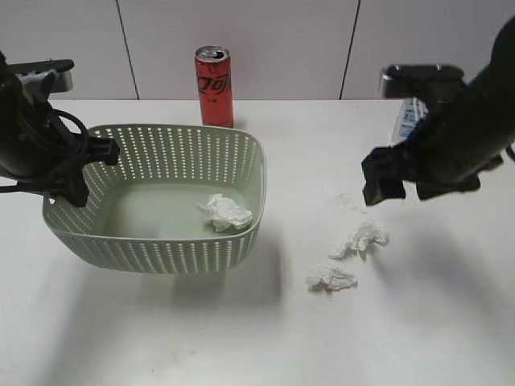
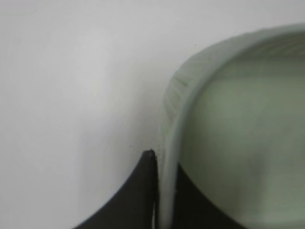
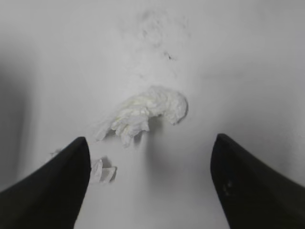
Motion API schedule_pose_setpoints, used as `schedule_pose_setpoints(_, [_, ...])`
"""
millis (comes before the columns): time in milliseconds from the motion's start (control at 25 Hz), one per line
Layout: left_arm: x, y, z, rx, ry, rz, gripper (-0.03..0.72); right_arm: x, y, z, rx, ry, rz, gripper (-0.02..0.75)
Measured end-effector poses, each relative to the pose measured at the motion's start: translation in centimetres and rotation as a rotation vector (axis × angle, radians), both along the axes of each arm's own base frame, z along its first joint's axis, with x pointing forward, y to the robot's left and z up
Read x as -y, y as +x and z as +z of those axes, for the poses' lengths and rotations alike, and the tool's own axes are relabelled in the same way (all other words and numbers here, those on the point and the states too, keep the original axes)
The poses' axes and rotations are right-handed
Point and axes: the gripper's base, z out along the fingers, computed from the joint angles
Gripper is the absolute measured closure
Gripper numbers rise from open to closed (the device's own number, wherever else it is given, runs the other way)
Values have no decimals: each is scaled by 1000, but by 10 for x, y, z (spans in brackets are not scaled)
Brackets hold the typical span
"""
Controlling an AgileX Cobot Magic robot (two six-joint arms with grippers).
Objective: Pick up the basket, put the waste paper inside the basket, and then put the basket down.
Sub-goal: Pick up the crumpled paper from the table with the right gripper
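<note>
— White worktop (image 1: 241, 338), red can (image 1: 213, 85) at the back. Left gripper (image 2: 164, 191)?
— Fingers clenched on the basket (image 1: 161, 249) rim, basket tilted. One paper wad (image 1: 226, 213) inside.
— Right gripper (image 3: 150, 186)?
— Fingers spread wide, hovering above another wad (image 3: 145, 114); a third (image 1: 330, 278) lies nearby.

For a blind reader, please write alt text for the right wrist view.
A crumpled white paper wad lies on the white table, between the right gripper's two wide-open black fingers. A smaller paper scrap sits beside the left finger.
</note>
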Motion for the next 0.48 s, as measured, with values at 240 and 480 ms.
schedule_pose_setpoints(240, [0,0,0,-1,-3,2,685,3,3,-67,-138,89,-324,146])
schedule_pose_setpoints(480, [0,0,0,-2,-4,2,685,1,12,-101,-153,105,-400,146])
